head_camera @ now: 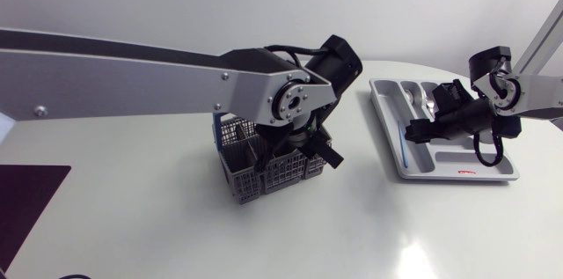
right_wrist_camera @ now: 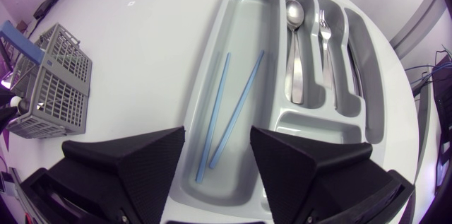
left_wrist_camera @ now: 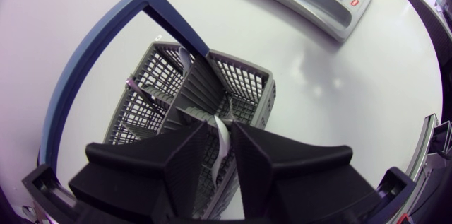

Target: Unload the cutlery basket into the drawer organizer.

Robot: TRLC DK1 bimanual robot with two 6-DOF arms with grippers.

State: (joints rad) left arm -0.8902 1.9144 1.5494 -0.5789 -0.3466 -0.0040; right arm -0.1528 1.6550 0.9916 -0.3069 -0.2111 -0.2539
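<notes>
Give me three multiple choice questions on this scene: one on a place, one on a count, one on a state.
1. Which drawer organizer compartment holds the blue chopsticks? A long side one B short end one C narrow middle one
2. How many blue chopsticks lie there? A one B two C four
3. The right gripper is: A open B shut on a chopstick C hidden
Answers: 1 A, they lie along the widest, longest compartment; 2 B, two sticks show; 3 A, its fingers stand apart, touching nothing.
</notes>
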